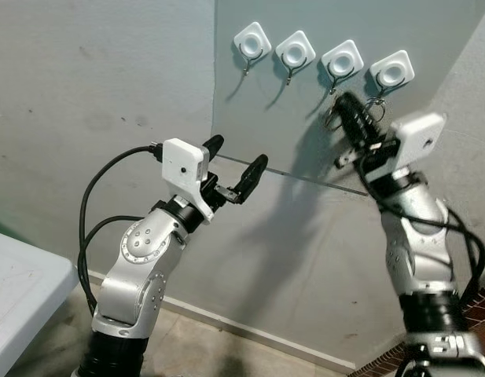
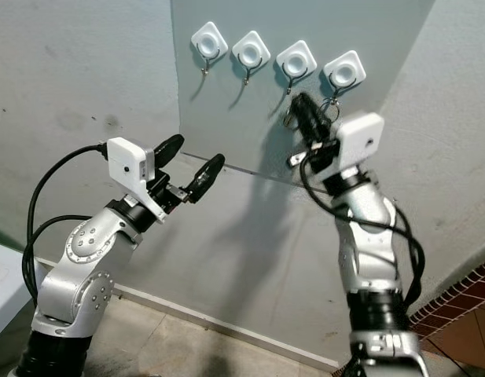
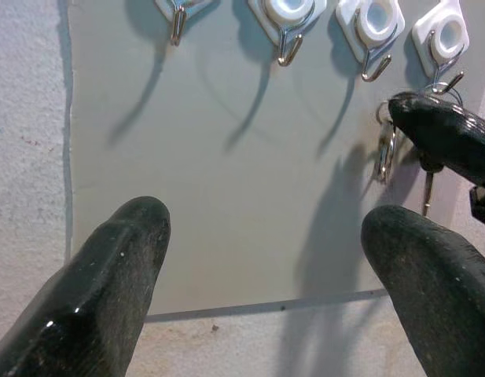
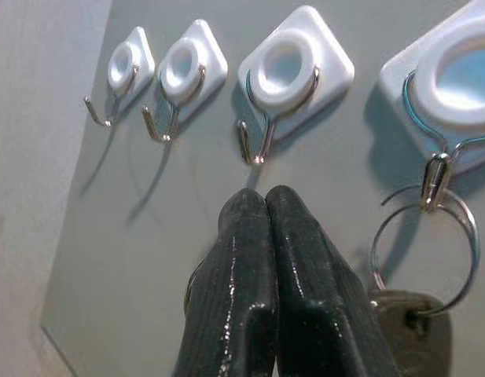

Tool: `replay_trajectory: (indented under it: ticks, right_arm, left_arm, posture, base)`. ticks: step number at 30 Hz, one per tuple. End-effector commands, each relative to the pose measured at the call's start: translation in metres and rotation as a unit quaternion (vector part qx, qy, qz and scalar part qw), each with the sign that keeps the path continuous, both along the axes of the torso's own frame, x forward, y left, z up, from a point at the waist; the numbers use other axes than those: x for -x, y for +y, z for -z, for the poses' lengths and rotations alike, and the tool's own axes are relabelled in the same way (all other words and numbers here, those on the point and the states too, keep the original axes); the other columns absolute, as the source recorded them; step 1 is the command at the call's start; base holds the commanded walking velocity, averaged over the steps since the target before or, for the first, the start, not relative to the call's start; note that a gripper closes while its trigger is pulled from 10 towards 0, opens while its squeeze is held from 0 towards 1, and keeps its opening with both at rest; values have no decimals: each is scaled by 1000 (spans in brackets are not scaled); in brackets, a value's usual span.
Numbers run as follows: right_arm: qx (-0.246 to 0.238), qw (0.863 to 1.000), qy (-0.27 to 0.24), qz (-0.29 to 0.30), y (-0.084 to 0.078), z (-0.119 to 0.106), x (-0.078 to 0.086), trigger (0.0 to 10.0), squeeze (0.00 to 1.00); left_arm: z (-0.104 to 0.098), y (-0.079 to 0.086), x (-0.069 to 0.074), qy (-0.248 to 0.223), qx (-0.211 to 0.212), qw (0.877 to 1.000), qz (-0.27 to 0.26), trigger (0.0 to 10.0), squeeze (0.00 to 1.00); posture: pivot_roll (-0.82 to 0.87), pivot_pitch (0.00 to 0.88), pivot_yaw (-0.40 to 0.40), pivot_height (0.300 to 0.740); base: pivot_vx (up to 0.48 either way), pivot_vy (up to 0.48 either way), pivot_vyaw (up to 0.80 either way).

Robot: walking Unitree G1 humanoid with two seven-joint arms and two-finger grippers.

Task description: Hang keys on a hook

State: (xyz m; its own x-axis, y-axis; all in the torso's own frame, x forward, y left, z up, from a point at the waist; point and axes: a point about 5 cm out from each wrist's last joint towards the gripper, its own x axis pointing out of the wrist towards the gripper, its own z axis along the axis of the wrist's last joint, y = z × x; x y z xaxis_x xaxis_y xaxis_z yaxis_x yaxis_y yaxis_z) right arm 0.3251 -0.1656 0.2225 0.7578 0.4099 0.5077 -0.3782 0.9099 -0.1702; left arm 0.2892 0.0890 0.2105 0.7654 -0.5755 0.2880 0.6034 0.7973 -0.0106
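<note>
Beside three bare hooks (image 4: 262, 137), keys (image 4: 419, 330) ringed on fourth hook (image 4: 435, 181); right jaws closed on a second key ring; left jaws wide, empty.

Four hooks (image 1: 321, 59) sit in a row on your wall panel (image 1: 305, 133); the keys (image 4: 419, 306) hang from the rightmost hook (image 4: 454, 86).

The key (image 4: 406, 334) is cut off by the frame's lower edge and partly hidden behind the right end effector (image 4: 266, 206). A second ring (image 4: 192, 289) seemingly sits behind its fingers (image 4: 234, 283), mostly hidden.
</note>
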Motion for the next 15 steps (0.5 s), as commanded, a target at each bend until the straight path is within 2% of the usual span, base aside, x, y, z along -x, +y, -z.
replay_trajectory:
  ticks: [1, 15]
  right_arm:
    - [-5, 1000, -20, -1, 0, -12, 3, 10000, 0]
    - [-20, 998, -53, -2, -1, -34, 4, 10000, 0]
  left_arm:
    - [-4, -1, 0, -11, -1, 1000, -3, 10000, 0]
    - [-5, -2, -2, -22, -1, 1000, -6, 10000, 0]
  posture:
    - [34, 0, -63, 715]
    - [26, 0, -61, 715]
  base:
    - [0, 0, 0]
    - [0, 0, 0]
